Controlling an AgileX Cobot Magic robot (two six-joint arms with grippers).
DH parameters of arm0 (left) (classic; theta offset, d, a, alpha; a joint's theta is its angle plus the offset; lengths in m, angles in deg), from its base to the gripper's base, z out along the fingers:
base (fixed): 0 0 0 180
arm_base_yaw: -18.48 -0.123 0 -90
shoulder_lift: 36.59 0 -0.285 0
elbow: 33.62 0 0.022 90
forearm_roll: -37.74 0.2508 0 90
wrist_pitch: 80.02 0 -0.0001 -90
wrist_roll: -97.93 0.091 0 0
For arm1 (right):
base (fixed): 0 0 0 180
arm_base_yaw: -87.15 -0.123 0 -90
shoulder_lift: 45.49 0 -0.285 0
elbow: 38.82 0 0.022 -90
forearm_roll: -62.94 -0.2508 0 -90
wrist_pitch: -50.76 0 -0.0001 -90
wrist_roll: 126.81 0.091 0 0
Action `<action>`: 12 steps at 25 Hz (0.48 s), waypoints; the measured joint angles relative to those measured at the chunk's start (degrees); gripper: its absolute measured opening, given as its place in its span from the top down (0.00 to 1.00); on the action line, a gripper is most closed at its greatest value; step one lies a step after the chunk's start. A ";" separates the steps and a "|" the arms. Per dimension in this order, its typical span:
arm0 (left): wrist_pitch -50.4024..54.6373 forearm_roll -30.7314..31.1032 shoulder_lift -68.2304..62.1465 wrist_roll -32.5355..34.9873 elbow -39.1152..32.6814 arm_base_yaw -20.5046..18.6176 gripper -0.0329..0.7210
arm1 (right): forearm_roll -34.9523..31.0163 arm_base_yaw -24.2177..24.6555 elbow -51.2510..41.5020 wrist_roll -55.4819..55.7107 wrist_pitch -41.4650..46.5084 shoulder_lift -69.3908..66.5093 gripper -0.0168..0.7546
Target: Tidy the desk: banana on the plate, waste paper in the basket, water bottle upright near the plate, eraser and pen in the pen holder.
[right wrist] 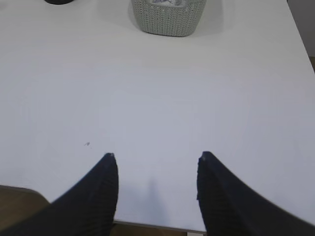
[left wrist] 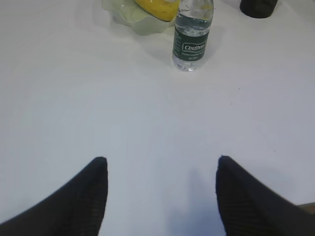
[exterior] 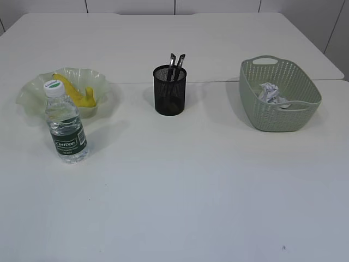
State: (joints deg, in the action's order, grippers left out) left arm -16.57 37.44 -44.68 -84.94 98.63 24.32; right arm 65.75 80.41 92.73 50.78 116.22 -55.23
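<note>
The banana lies on the pale green wavy plate at the left. Just in front of the plate the water bottle stands upright, green label facing me. The black mesh pen holder in the middle has pens sticking out; the eraser is hidden. Crumpled waste paper sits inside the grey-green basket at the right. Neither gripper shows in the exterior view. My left gripper is open over bare table, well short of the bottle. My right gripper is open near the table's front edge, the basket far ahead.
The white table's seam runs across behind the pen holder. The table's front edge lies just under my right fingers, and its right edge is near the basket. A dark speck marks the tabletop.
</note>
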 joint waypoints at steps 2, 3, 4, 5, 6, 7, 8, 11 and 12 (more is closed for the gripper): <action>0.00 0.30 0.00 0.00 0.00 0.00 0.31 | 0.00 0.00 0.00 0.00 0.00 0.56 0.47; 0.00 0.30 0.00 0.00 0.00 0.00 0.31 | 0.00 0.00 0.00 0.00 0.00 0.92 0.47; 0.00 0.30 0.00 0.00 0.00 0.00 0.31 | 0.00 0.00 0.00 -0.03 0.00 1.63 0.47; 0.00 0.00 0.00 0.00 0.00 0.00 0.31 | 0.00 0.00 0.00 -0.03 0.00 2.30 0.47; 0.00 0.00 0.00 0.00 0.00 0.00 0.31 | 0.00 0.10 0.00 -0.03 0.00 2.64 0.47; 0.00 0.30 0.00 0.00 0.00 0.00 0.31 | 0.00 0.23 0.00 -0.03 0.00 2.90 0.47; 0.00 0.30 0.00 0.00 0.00 0.00 0.31 | 0.00 0.47 0.00 -0.03 0.00 2.91 0.47; 0.00 0.30 0.00 0.00 0.00 0.00 0.31 | 0.00 1.56 0.00 -0.03 0.00 2.91 0.47; 0.00 0.30 0.00 0.00 0.00 0.00 0.31 | 0.00 2.03 0.00 -0.03 0.00 2.91 0.47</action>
State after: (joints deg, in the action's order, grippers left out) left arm -16.57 37.74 -44.68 -84.94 98.63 24.32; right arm 65.75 82.45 92.73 50.75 116.22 -52.32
